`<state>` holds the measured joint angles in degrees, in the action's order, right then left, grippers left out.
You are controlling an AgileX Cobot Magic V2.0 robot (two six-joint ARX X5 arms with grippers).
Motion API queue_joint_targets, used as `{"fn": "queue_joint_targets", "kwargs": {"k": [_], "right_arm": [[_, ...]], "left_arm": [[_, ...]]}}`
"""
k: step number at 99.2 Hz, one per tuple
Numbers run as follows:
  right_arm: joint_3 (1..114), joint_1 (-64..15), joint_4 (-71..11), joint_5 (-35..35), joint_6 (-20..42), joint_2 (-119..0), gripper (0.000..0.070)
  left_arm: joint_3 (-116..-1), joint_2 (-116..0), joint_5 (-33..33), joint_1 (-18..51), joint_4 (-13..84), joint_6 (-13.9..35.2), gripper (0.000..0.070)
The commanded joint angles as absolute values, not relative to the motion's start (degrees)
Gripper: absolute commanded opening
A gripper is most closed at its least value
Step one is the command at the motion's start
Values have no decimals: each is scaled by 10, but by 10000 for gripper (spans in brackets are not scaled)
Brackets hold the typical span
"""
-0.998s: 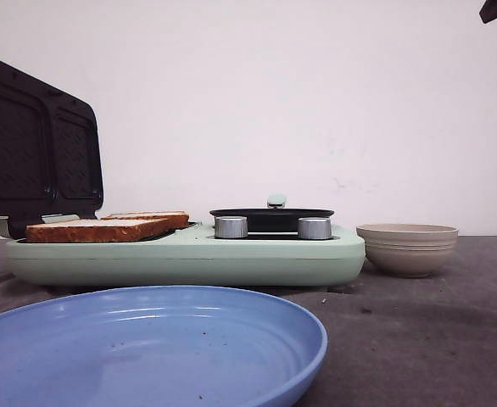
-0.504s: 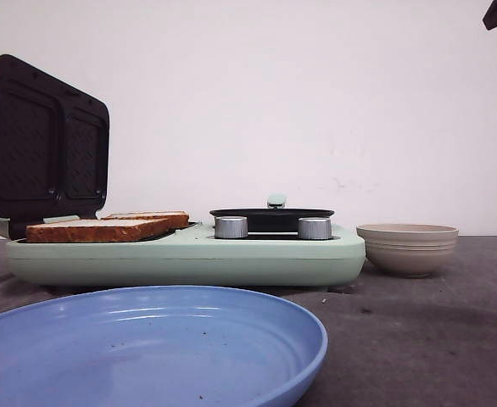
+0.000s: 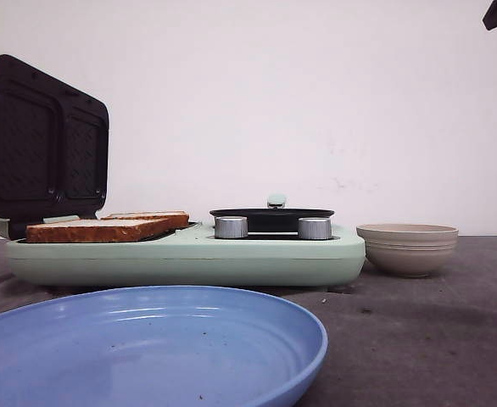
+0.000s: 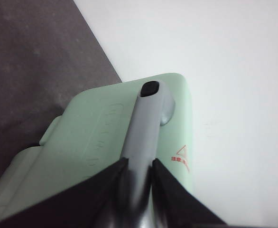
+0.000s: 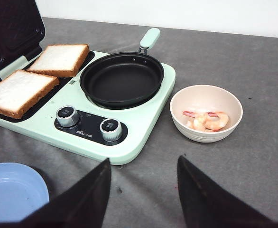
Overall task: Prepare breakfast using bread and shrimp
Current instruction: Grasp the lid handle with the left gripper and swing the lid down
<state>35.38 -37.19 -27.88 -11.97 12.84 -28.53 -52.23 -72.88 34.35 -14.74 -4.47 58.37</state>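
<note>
Left side of the front view: the bread (image 3: 96,229), two slices, flat and side by side on the dark lower plate of the green sandwich maker (image 3: 189,259), under the raised lid (image 4: 91,137). In the right wrist view, upper left of the frame, shows a pale crumb and a brown crust (image 5: 16,92).

Probably handles light and soft, a little stiffer at the crust if toasted. Dents and tears easily in the middle, so better to pinch gently at one crust edge, or to slide a finger under the near edge and lift. Not slippery, but bends under its own weight when held by one corner only.

Left gripper (image 4: 139,166), bottom centre of the left wrist view: clamps narrow on the grey handle (image 4: 146,123) of the lid, a finger on each side.

Right gripper (image 5: 143,161), bottom of the right wrist view: stands wide and holds nothing, well apart from the bread, above the table between the blue plate (image 5: 11,190) and the bowl (image 5: 206,135) with the shrimp (image 5: 208,119).
</note>
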Motion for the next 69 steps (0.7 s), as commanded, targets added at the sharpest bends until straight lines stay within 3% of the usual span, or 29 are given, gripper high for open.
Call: {"fn": "queue_joint_targets", "kwargs": {"k": [1,8,35,49,61,69], "right_arm": [[356,-377,-275,-118,124,-288,264],[356,-377,-275,-119,124,-287,264],[356,-377,-275,-119,124,-288,264],[356,-377,-275,-119,124,-288,264],[356,-377,-275,-119,124,-288,264],[356,-377,-275,-119,125,-288,264]], "left_arm": [[-521,-742,345,-144,-21,566,117],[-521,-742,345,-144,-21,566,165],[-521,-742,347,-144,-13,562,160],[-521,-742,342,-144,-11,561,132],[-521,-742,343,-143,-13,560,10],[-521,-742,343,-139,-13,559,10]]}}
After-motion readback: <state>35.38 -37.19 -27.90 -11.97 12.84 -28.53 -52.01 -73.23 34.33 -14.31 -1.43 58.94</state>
